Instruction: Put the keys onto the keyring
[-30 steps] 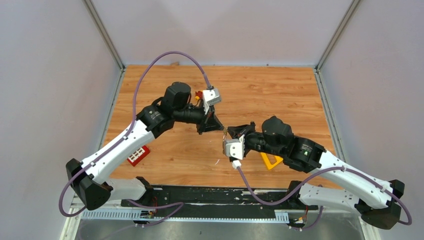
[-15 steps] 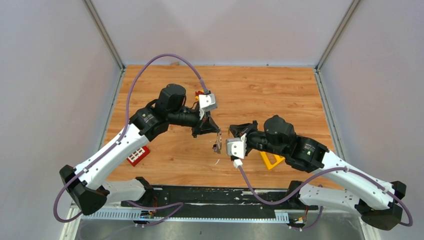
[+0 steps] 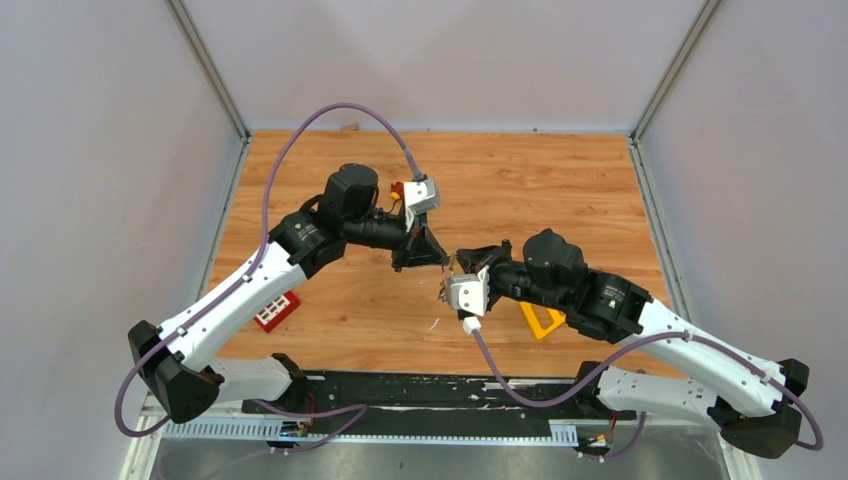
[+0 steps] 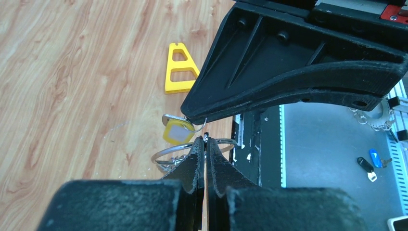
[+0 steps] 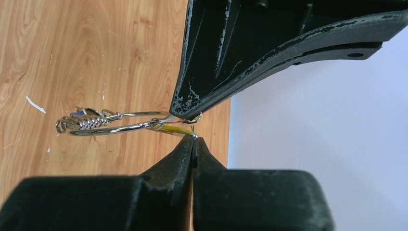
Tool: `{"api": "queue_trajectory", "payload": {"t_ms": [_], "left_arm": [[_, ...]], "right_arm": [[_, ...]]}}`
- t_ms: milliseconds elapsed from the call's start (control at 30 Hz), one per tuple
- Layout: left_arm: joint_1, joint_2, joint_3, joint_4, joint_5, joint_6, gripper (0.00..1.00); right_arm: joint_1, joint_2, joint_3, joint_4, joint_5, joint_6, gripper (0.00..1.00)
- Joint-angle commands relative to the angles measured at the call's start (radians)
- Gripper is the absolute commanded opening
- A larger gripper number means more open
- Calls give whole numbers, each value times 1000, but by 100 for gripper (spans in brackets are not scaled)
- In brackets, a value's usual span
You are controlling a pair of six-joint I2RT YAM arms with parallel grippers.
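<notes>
Wooden tabletop, and the action's hanging mid-frame well above it. Left gripper is pinched tight on the keyring, steadying it I'd guess, while the right gripper, also clamped, feeds in the yellow-tagged key. Other keys dangle off the ring. Yellow triangle sits lower right, not blocking anything.

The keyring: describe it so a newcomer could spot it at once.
Over the middle of the wooden table, the left gripper and right gripper meet tip to tip. The keyring is the thin silver wire loop jutting sideways from that point, keys bunched at its far end. Unlike the yellow-tagged key beside it and the yellow triangle nearby, it is bare wire.
</notes>
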Motion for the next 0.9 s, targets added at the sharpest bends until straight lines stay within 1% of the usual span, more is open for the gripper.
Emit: {"api": "queue_trajectory", "payload": {"t_ms": [0,600,867], "left_arm": [[2,-11,12,63,27,-38,0],[15,-26,-6,89,5,-63,0],[25,-28,-11,102,18,-78,0]], "right_arm": [[-1,3,3,49,-4,13,0],[1,-2,-9,40,-24,8,0],[2,4,-12,39,-22,4,0]]}}
